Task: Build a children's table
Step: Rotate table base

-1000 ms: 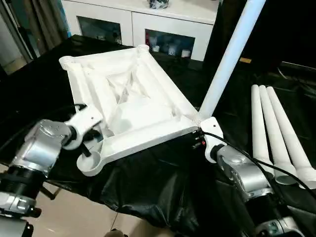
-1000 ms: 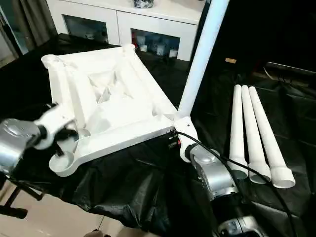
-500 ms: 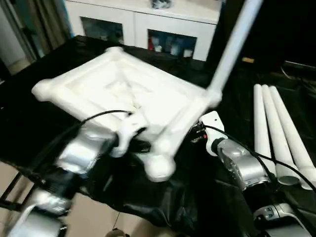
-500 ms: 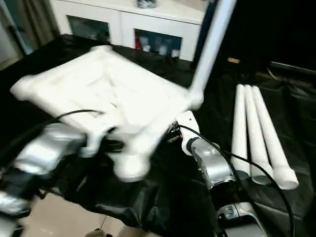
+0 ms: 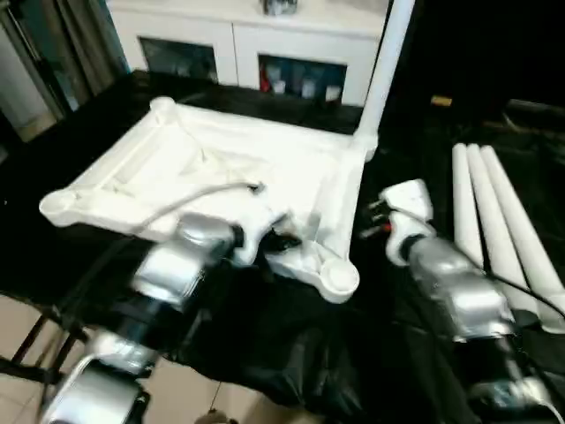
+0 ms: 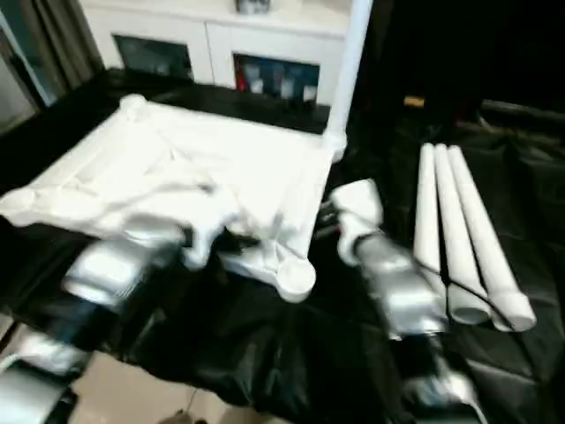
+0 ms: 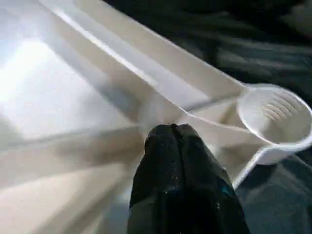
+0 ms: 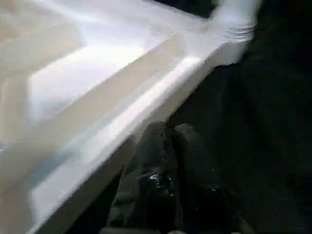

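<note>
A crinkled black plastic sheet (image 5: pixel 291 353) covers the work surface, its edge hanging over a pale tiled floor (image 5: pixel 177 402). Behind it stands a low white cabinet with glass doors (image 5: pixel 238 40), small items dimly visible behind the panes. Dark curtains (image 5: pixel 66 40) hang beside the cabinet.

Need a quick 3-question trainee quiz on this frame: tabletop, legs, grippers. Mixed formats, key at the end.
1. True or false: one leg already stands in a corner socket of the upturned tabletop.
2. How many loose legs lie side by side on the black cloth?
3. Multiple choice: the left gripper is
A. shut, at the tabletop's rim near an empty corner socket
B. wide open above the loose legs
C. clamped round the standing leg

Key: 1 true; 2 three; 3 A.
</note>
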Controlling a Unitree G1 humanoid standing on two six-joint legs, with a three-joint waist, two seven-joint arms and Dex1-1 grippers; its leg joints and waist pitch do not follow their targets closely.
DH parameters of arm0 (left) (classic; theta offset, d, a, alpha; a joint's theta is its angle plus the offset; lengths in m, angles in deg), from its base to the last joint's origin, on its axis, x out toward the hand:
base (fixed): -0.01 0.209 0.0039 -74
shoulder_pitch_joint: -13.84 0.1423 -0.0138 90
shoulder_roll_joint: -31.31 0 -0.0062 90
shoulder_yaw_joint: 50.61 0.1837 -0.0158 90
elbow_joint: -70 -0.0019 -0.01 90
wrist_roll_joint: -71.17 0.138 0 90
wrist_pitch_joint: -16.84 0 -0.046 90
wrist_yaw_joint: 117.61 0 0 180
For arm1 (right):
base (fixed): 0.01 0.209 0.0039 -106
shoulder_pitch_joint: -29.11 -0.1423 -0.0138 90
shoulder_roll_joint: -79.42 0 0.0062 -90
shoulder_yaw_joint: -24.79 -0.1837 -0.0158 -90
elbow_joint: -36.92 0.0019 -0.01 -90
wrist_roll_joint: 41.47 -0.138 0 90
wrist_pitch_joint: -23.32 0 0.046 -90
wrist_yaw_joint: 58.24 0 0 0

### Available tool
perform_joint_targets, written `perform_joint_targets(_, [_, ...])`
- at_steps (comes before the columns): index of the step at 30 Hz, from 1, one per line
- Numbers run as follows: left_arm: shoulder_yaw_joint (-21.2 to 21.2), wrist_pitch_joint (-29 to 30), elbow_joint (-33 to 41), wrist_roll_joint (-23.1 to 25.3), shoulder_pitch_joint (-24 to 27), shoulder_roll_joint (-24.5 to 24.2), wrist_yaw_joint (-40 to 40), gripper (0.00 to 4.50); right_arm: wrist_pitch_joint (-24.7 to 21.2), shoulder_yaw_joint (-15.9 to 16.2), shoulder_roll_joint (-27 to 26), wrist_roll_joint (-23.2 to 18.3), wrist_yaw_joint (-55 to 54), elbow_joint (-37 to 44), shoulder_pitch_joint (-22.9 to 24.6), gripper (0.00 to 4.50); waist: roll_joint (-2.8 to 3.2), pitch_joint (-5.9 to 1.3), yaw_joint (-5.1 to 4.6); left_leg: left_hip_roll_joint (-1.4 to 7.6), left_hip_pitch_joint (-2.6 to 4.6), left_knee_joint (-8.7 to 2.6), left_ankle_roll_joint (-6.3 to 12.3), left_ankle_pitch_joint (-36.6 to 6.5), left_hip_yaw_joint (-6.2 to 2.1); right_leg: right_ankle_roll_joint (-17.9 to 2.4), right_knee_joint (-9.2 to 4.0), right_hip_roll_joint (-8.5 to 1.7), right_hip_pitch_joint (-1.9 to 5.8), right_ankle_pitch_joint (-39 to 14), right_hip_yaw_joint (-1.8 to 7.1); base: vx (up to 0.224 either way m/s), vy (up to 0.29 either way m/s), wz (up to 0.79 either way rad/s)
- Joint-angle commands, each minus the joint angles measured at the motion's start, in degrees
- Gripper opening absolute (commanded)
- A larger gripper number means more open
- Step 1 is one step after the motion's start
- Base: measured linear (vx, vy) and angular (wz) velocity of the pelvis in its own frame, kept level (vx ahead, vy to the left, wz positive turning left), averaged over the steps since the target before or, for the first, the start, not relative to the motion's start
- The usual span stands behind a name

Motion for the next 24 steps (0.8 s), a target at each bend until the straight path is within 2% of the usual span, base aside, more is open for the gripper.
perform_joint_targets(1, [-3.9,-2.9,4.6,-2.1,2.9,-0.4,-1.7,0.60,-8.3,-4.3,-0.1,-1.1,-3.2,10.0,1.9,0.90,0.10,-4.36,-0.03,0.30,-0.08,-3.59,0.61,-4.6,0.03,-11.7,-3.22,-2.95,4.08,-3.2,2.23,0.000,0.000,0.00])
perform_joint_targets(2, [-3.9,-2.9,4.6,-2.1,2.9,-0.4,-1.7,0.60,-8.3,-4.3,-0.1,-1.1,-3.2,10.0,1.9,0.90,0.19,-4.37,-0.04,0.30,-0.07,-3.60,0.64,-4.8,0.03,-11.5,-3.30,-2.98,4.02,-3.9,2.18,0.000,0.000,0.00])
perform_joint_targets(4, [-6.5,-4.3,7.3,-4.6,5.2,0.0,-2.1,0.84,-12.2,-6.3,-1.3,-2.3,-4.5,14.9,3.1,1.07,0.30,-4.24,-0.12,0.32,0.07,-3.73,0.12,-6.5,0.14,-10.6,-3.73,-3.06,3.72,-7.6,2.19,0.000,0.000,0.00])
perform_joint_targets(5, [-7.4,-4.6,9.0,-5.5,6.6,0.0,-2.6,0.84,-14.6,-6.7,-1.6,-1.4,-5.4,17.3,3.9,1.07,0.38,-4.14,-0.15,0.38,0.12,-3.82,-0.15,-7.3,0.11,-10.4,-3.82,-3.08,3.61,-8.9,2.19,0.000,0.000,0.00])
perform_joint_targets(7, [-8.3,-4.1,10.7,-6.2,8.0,0.1,-3.2,0.90,-17.2,-7.3,-2.0,-0.5,-6.4,19.4,4.5,1.28,0.19,-3.92,-0.34,0.34,0.07,-4.10,-0.97,-8.9,0.05,-9.0,-4.17,-3.05,3.52,-12.8,2.21,0.000,0.000,0.00])
perform_joint_targets(8, [-9.3,-2.7,13.5,-7.1,10.0,0.0,-3.7,0.96,-21.0,-7.8,-1.7,0.7,-7.8,22.6,5.3,1.33,0.01,-3.88,-0.43,0.35,0.27,-4.14,-1.36,-9.3,0.03,-8.1,-4.19,-2.98,3.41,-14.4,2.24,0.000,0.000,0.00])
perform_joint_targets(9, [-9.4,-2.2,14.4,-7.4,10.4,-0.1,-3.5,1.06,-22.0,-8.0,-1.5,0.9,-8.3,23.4,5.3,1.39,0.10,-3.93,-0.40,0.39,0.22,-4.15,-1.37,-9.0,0.02,-7.8,-4.23,-3.02,3.38,-14.3,2.29,0.000,0.000,0.00])
perform_joint_targets(11, [-9.7,-0.6,17.7,-8.6,11.8,-0.8,-2.6,1.26,-26.8,-9.0,-0.6,1.0,-9.6,26.4,4.8,1.61,-0.23,-3.84,-0.42,0.29,0.38,-4.18,-1.63,-9.0,0.07,-6.5,-4.27,-2.86,3.14,-15.5,2.37,0.000,0.000,0.00])
perform_joint_targets(12, [-9.8,-0.3,18.1,-9.0,11.9,-0.9,-2.3,1.30,-27.8,-9.3,-0.4,1.2,-10.0,26.7,4.5,1.68,-0.11,-3.86,-0.40,0.26,0.38,-4.15,-1.76,-8.6,0.10,-6.3,-4.26,-2.82,3.05,-15.3,2.41,0.000,0.000,0.00])
perform_joint_targets(13, [-9.7,-0.1,18.9,-9.9,12.1,-1.3,-1.7,1.31,-29.6,-9.8,0.0,1.3,-10.5,27.0,3.9,1.74,-0.25,-3.81,-0.47,0.15,0.38,-4.13,-1.89,-8.7,0.18,-6.0,-4.36,-2.75,2.95,-15.3,2.42,0.000,0.000,0.00])
perform_joint_targets(14, [-9.6,0.0,19.5,-10.6,12.3,-1.5,-1.4,1.38,-31.0,-10.1,0.4,1.4,-10.8,27.3,3.5,1.81,-0.06,-3.81,-0.41,0.08,0.45,-4.15,-2.08,-8.6,0.13,-5.7,-4.30,-2.71,2.92,-15.4,2.41,0.000,0.000,0.00])
perform_joint_targets(15, [-9.6,0.0,19.5,-10.6,12.3,-1.5,-1.4,1.38,-31.0,-10.1,0.4,1.4,-10.8,27.3,3.5,1.81,-0.09,-3.77,-0.43,0.04,0.41,-4.11,-2.18,-8.6,0.17,-5.6,-4.34,-2.73,2.88,-15.5,2.44,0.000,0.000,0.00])
perform_joint_targets(16, [-9.5,0.2,19.9,-11.4,12.4,-1.7,-1.1,1.63,-31.9,-10.5,0.9,1.7,-11.0,27.1,3.0,2.04,-0.08,-3.79,-0.47,0.02,0.37,-4.06,-2.30,-8.5,0.19,-5.4,-4.36,-2.73,2.92,-15.3,2.47,0.000,0.000,0.00])
perform_joint_targets(17, [-8.8,0.4,20.4,-12.2,12.5,-2.2,-0.2,1.63,-33.2,-11.2,1.5,1.8,-11.1,26.2,2.3,2.04,0.04,-3.86,-0.42,-0.01,0.33,-4.01,-2.36,-8.1,0.18,-5.4,-4.27,-2.78,2.98,-14.8,2.49,0.000,0.000,0.00])
perform_joint_targets(20, [-8.1,0.8,20.6,-12.5,12.7,-2.6,0.4,1.72,-33.6,-11.5,2.4,2.1,-10.9,24.6,1.9,2.17,0.07,-4.06,-0.42,-0.07,0.33,-3.85,-2.52,-6.6,0.21,-6.1,-3.92,-2.68,3.12,-11.2,2.49,0.000,0.000,0.00])
perform_joint_targets(22, [-7.2,1.3,20.9,-12.5,12.8,-3.1,1.2,2.07,-34.4,-11.6,3.3,2.0,-10.6,22.7,1.5,2.54,0.14,-4.09,-0.48,-0.11,0.30,-3.81,-2.52,-6.4,0.21,-6.4,-3.86,-2.65,3.24,-10.6,2.48,0.000,0.000,0.00])
perform_joint_targets(24, [-6.8,1.5,20.8,-12.5,12.8,-3.1,1.2,2.11,-34.5,-11.5,4.0,1.8,-10.3,20.7,1.0,2.58,0.16,-4.11,-0.51,-0.11,0.30,-3.76,-2.44,-6.3,0.22,-6.8,-3.82,-2.67,3.29,-10.2,2.47,0.000,0.000,0.00])
